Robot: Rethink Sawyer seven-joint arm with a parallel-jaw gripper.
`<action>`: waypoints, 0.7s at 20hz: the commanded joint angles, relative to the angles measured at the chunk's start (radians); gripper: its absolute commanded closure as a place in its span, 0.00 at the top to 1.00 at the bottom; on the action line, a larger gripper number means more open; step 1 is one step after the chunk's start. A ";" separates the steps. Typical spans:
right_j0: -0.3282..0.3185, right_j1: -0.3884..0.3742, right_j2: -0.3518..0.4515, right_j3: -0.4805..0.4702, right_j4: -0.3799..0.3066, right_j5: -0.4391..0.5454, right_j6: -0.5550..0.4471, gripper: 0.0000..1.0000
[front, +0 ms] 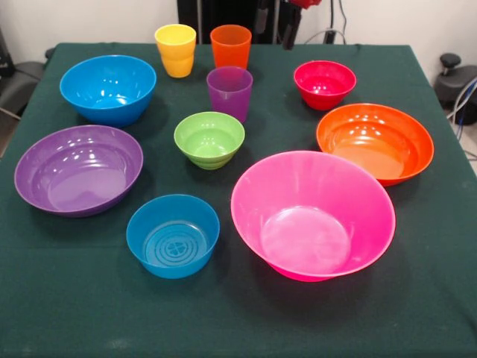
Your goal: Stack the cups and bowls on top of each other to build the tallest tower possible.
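All cups and bowls stand apart and upright on the green tablecloth (67,313); nothing is stacked. The yellow cup (176,50) and orange cup (230,46) stand at the far edge, with the purple cup (229,92) just in front of them. The small green bowl (209,139) is in the middle, the small red bowl (324,83) at the far right, and the small blue bowl (173,235) near the front. Mid-sized blue (108,88), purple (79,168) and orange (375,142) bowls and the large pink bowl (313,214) surround them. My gripper (287,26) shows only partly at the top edge, behind the cups.
The robot's black pedestal (216,11) stands behind the table's far edge. Dark equipment sits off the table at the far left (15,82) and far right (455,82).
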 commanded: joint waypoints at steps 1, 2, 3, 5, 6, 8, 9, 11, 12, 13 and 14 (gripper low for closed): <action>-0.024 0.026 0.056 0.029 -0.001 -0.045 0.134 1.00; -0.024 0.028 0.054 0.024 0.001 -0.042 0.137 1.00; -0.024 0.030 0.053 0.018 0.002 -0.039 0.140 1.00; -0.035 0.034 0.067 0.014 0.009 -0.044 0.139 1.00; -0.035 0.040 0.061 0.000 0.005 -0.038 0.136 1.00; -0.036 0.048 0.056 -0.014 0.008 -0.030 0.141 1.00; -0.035 0.052 0.054 -0.022 0.008 -0.025 0.142 1.00; -0.034 0.059 0.047 -0.038 0.008 -0.019 0.145 1.00; -0.035 0.062 0.045 -0.043 0.009 -0.014 0.146 1.00; -0.033 0.063 0.042 -0.045 0.010 -0.013 0.149 1.00; -0.033 0.066 0.041 -0.049 0.011 -0.014 0.150 1.00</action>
